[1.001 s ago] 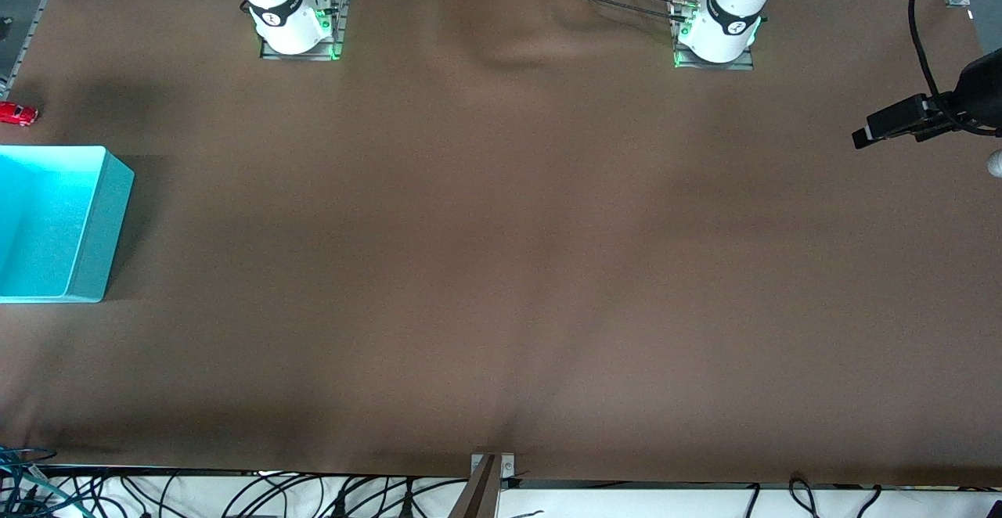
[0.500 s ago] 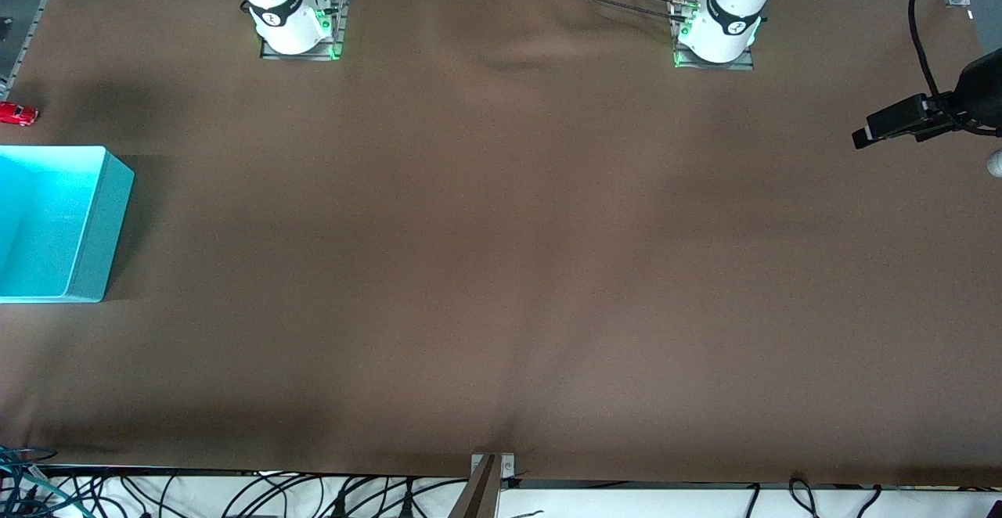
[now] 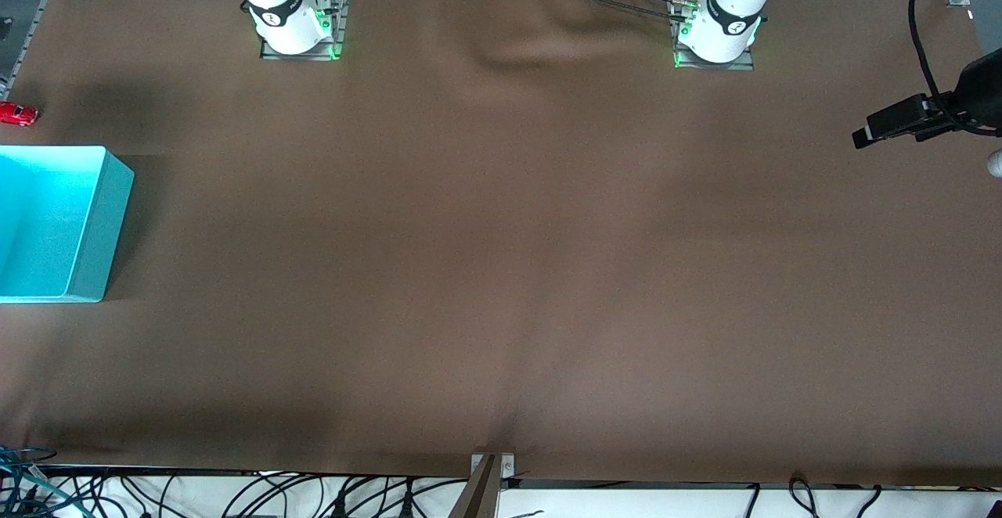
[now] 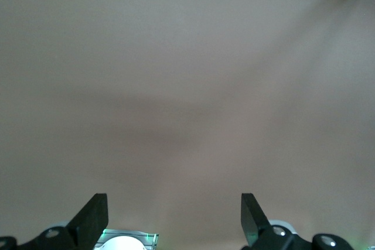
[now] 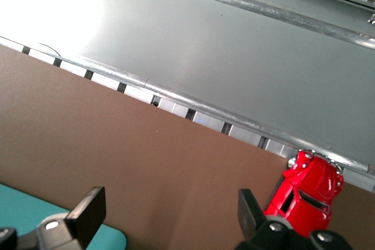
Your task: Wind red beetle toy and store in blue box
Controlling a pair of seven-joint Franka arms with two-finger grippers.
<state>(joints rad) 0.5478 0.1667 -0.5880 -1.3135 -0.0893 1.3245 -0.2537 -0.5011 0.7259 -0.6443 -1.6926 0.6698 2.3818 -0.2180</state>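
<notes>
The red beetle toy [image 3: 17,113] stands on the brown cloth at the right arm's end of the table, a little farther from the front camera than the blue box [image 3: 55,221]. My right gripper [image 5: 170,209] hangs open and empty above the cloth between them. In the right wrist view the red beetle toy [image 5: 307,191] lies just outside one finger and a corner of the blue box [image 5: 58,235] shows by the other. My left gripper [image 4: 173,212] is open and empty over bare cloth. Neither gripper shows in the front view.
The metal table rail [image 5: 193,106] runs along the cloth's edge close to the toy. A black device on a cable [image 3: 900,123] juts in at the left arm's end. The left arm's base [image 4: 126,241] shows under its fingers. A fold [image 3: 517,52] rumples the cloth between the bases.
A white part of the right arm has edged into the front view's top corner above the toy's end. Toy, box and both grippers' openings are unchanged.
</notes>
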